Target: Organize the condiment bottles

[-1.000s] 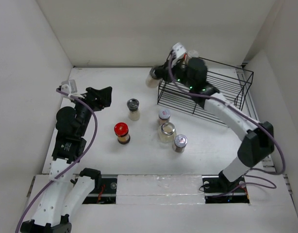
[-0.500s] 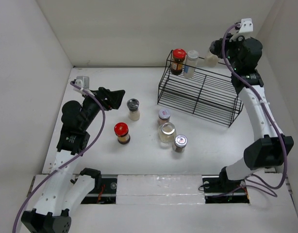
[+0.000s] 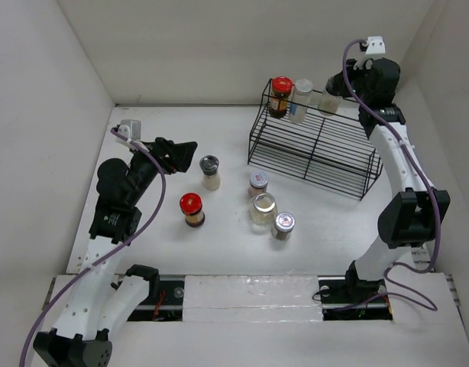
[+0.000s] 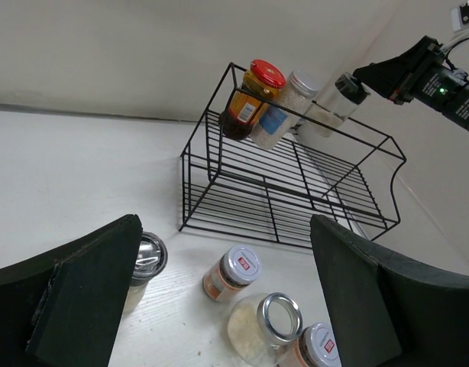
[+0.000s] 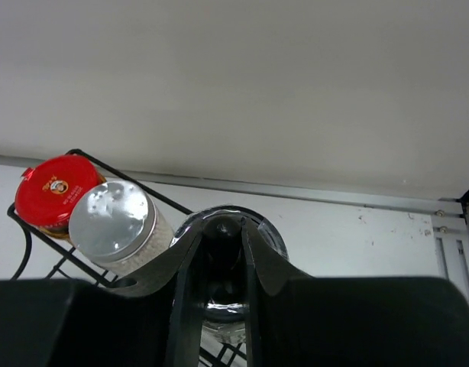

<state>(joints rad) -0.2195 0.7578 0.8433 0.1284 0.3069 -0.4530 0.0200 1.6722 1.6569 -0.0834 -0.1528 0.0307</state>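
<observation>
**Right arm edges the black-capped jar in at the rack**

The right gripper has shifted slightly left since half a second ago. Its fingers are clamped on the cap end of the clear glass jar with a black cap. That jar hangs tilted at the top back rail of the black wire rack, just beside the pale silver-lidded jar and the dark red-lidded jar.

The left gripper is spread wide and empty. It has not moved and sits near the grey-capped shaker on the white table.
</observation>
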